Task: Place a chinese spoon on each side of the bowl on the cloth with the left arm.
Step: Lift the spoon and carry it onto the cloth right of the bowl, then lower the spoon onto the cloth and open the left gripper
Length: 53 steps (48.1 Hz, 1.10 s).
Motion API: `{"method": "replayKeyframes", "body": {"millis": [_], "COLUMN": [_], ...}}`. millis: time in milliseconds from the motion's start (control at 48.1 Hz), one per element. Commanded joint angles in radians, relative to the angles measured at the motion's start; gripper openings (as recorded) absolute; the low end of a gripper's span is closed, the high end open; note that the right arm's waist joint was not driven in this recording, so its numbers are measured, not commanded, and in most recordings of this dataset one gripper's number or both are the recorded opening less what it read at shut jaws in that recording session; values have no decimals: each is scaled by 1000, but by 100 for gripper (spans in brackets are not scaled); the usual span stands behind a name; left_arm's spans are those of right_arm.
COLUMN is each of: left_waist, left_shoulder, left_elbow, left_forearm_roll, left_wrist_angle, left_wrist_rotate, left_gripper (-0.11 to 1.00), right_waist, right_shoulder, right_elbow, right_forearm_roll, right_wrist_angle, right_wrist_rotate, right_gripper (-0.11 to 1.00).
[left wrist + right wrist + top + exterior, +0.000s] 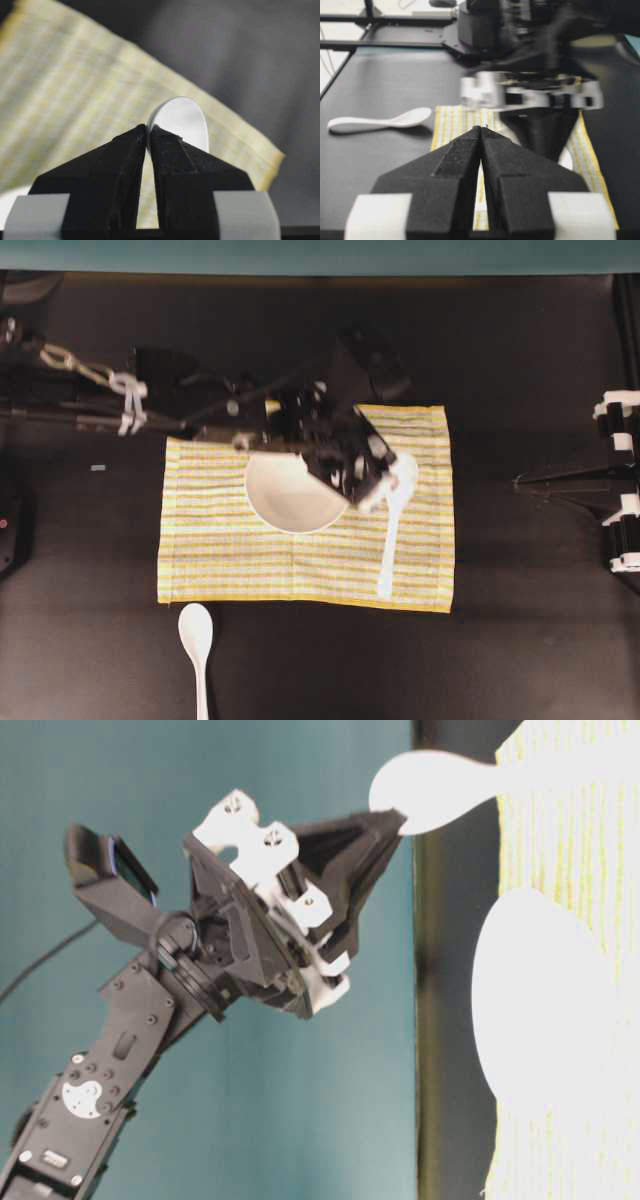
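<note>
Left hand [378, 495] clamped on spoon [393, 525] bowl end, right of bowl [287, 498].

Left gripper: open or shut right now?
Shut on a spoon. The left gripper's black jaws meet at their tips in the wrist view, pinching the white spoon's bowl edge over the cloth.

The bowl [290, 495] sits on the cloth [220, 550] at the centre of the overhead frame. A spoon [393, 530] is held above the cloth just right of the bowl, its head between the left gripper's [385, 490] fingers. A second spoon [197, 640] lies on the bench [520, 640] below the cloth's lower-left corner.
</note>
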Motion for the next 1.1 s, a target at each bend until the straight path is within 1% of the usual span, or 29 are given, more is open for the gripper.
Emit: {"method": "replayKeyframes", "body": {"millis": [0, 146, 374, 665, 1019, 1081], "left_waist": [29, 46, 57, 83, 81, 81], "left_shoulder": [-15, 8, 67, 120, 193, 198], "left_elbow": [-12, -21, -23, -20, -14, -9], "left_forearm_roll": [3, 3, 3, 3, 5, 3], "left_wrist_angle": [-2, 5, 0, -63, -98, -103], "left_wrist_rotate": [-3, -8, -38, -31, -20, -20], "left_gripper": [6, 6, 6, 6, 6, 7], "right_waist": [0, 0, 0, 0, 0, 0], "right_shoulder": [5, 5, 5, 5, 5, 5], "right_elbow": [-6, -6, -6, -2, 12, 14], "right_forearm_roll": [2, 2, 2, 2, 2, 2], "right_wrist_angle": [-5, -5, -5, -3, 2, 2], "right_wrist_rotate": [-5, -5, -5, -2, -6, -6], "right_gripper": [1, 1, 1, 1, 1, 1]}}
